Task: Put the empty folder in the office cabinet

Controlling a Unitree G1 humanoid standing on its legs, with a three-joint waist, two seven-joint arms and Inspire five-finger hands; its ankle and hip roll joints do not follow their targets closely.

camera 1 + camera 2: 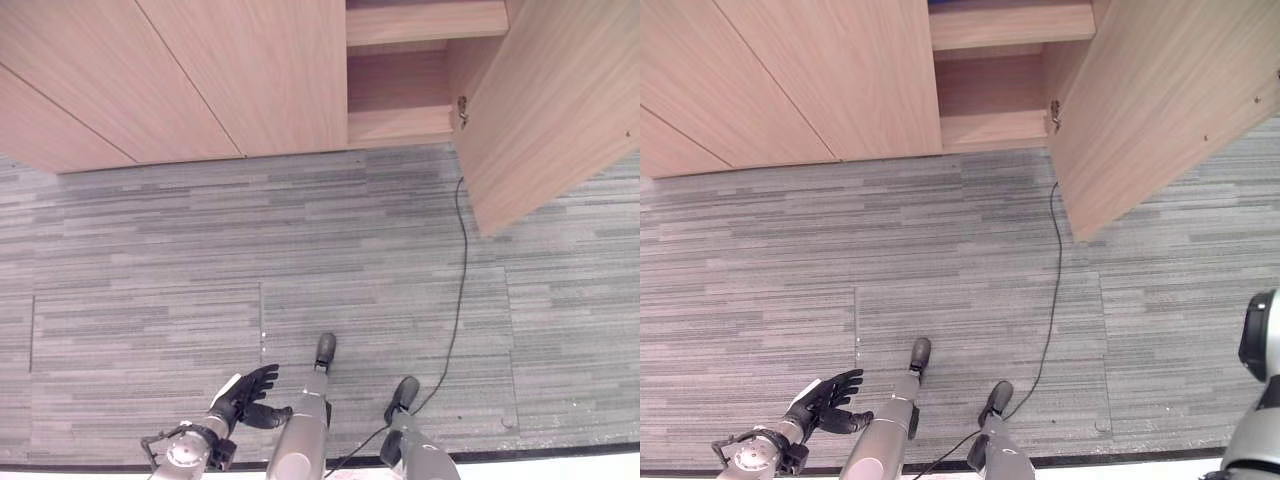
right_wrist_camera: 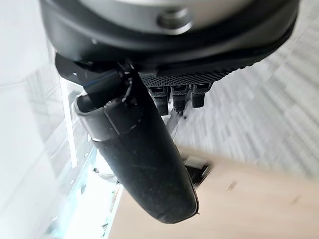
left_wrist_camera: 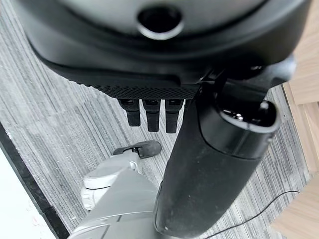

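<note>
The wooden office cabinet (image 1: pixel 200 80) stands across the far side. Its right-hand door (image 1: pixel 550 110) is swung open toward me, and behind it are a bare compartment (image 1: pixel 400 95) and a shelf (image 1: pixel 425 20) above. Low at the near left, my left hand (image 1: pixel 247 393) hangs over the carpet with fingers spread and relaxed and nothing in it. In the right wrist view, my right hand (image 2: pixel 174 64) has its thumb and fingers straight and holds nothing. The tan door panel (image 2: pixel 239 199) lies just past that hand.
Grey striped carpet (image 1: pixel 300 250) covers the floor between me and the cabinet. The open door juts out over the carpet at the right. The cabinet's left doors (image 1: pixel 90 90) are closed. A white strip (image 1: pixel 560 465) with a dark edge runs along the near side.
</note>
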